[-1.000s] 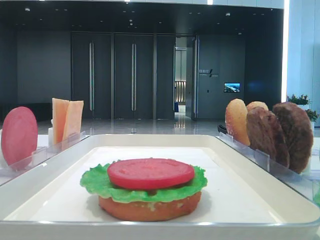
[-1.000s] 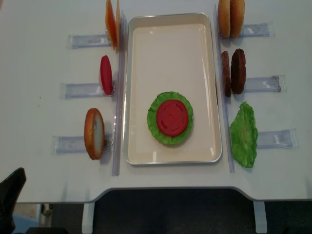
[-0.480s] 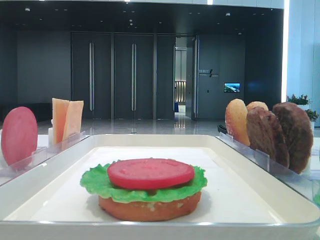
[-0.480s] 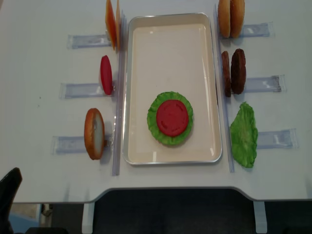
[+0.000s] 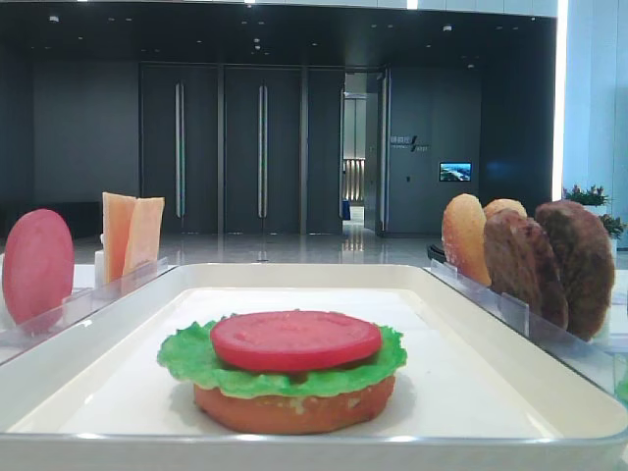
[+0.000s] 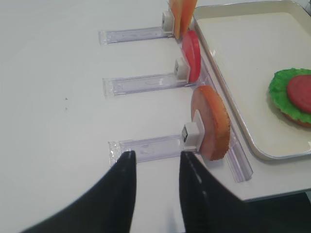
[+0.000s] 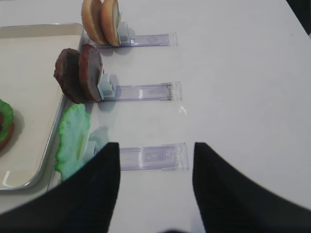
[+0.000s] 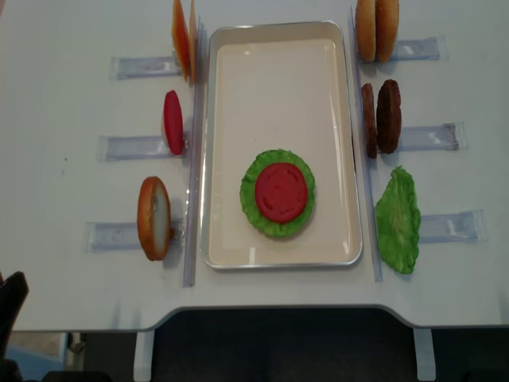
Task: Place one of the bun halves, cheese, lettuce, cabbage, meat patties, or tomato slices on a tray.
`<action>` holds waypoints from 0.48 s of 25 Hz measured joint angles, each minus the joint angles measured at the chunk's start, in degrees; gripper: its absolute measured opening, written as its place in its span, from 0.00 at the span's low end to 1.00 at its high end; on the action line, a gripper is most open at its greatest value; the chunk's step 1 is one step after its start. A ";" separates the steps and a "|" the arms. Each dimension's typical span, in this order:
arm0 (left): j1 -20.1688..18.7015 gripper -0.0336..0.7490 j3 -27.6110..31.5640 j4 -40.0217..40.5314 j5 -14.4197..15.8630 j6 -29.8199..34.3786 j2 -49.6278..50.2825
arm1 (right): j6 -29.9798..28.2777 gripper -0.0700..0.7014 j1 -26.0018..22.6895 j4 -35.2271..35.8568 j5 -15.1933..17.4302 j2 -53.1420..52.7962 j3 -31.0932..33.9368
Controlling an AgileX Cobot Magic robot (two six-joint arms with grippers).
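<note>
Looking half done: bun (image 8: 278, 227), lettuce (image 8: 277, 193), tomato (image 8: 281, 192) stacked on tray (image 8: 276, 79). Both grippers empty, left gripper (image 6: 156, 167) fairly narrow, right gripper (image 7: 155, 160) wide. Next probably patty (image 8: 389, 116) right of tray; pinch flat faces, lower centred on stack.

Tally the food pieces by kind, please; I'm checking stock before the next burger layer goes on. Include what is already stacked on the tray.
Bun halves: 4, one of them under the stack on the tray
Tomato slices: 2
Lettuce: 2
Meat patties: 2
Cheese: 2
Total: 12
</note>
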 joint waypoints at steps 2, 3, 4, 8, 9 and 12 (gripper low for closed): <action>1.24 0.31 0.00 -0.12 0.00 0.00 0.00 | 0.00 0.53 0.00 0.00 0.00 0.00 0.00; 2.44 0.30 0.00 -0.12 0.00 0.00 0.00 | 0.00 0.53 0.00 0.00 0.00 0.00 0.00; 3.62 0.28 0.00 -0.12 0.00 0.00 0.00 | 0.00 0.53 0.00 0.00 0.00 0.00 0.00; 6.13 0.21 0.00 -0.12 0.00 0.00 0.00 | 0.00 0.53 0.00 0.00 0.00 0.00 0.00; 6.13 0.19 0.00 -0.12 0.00 0.14 0.00 | 0.00 0.53 0.00 0.00 0.00 0.00 0.00; 6.20 0.14 0.00 -0.12 0.00 0.44 0.00 | 0.00 0.53 0.00 0.00 0.00 0.00 0.00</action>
